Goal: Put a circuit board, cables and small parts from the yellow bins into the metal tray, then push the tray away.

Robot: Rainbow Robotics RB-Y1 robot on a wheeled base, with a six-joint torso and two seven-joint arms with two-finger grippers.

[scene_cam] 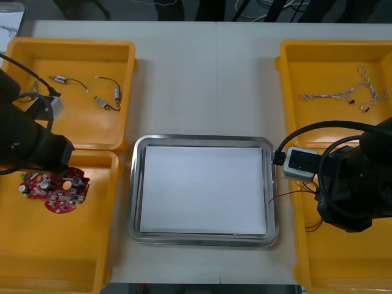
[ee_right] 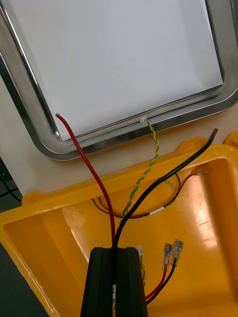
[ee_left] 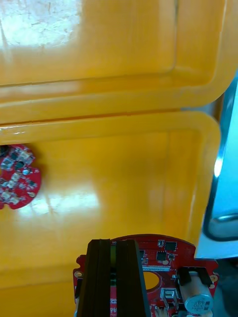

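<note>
My left gripper (ee_left: 113, 243) is shut on the edge of a round red circuit board (ee_left: 158, 257), over the near left yellow bin (ee_left: 124, 173). A second board (ee_left: 17, 176) lies farther off on that bin's floor. In the front view the boards (scene_cam: 58, 191) show just below the left arm (scene_cam: 30, 147). My right gripper (ee_right: 118, 250) is shut on a bundle of cables: a red one (ee_right: 84, 163), a black one (ee_right: 163, 178) and a twisted yellow-green one (ee_right: 144, 173). It hangs over the near right bin (ee_right: 208, 208), beside the metal tray (ee_right: 29, 114), whose inside is white.
The tray (scene_cam: 136, 184) sits mid-table between the bins. The far left bin (scene_cam: 24, 122) holds small metal parts (scene_cam: 61, 79) with thin leads. Pale twisted cables (scene_cam: 349, 93) lie in the far right bin (scene_cam: 294, 122). More cable loops (ee_right: 148, 210) rest in the near right bin.
</note>
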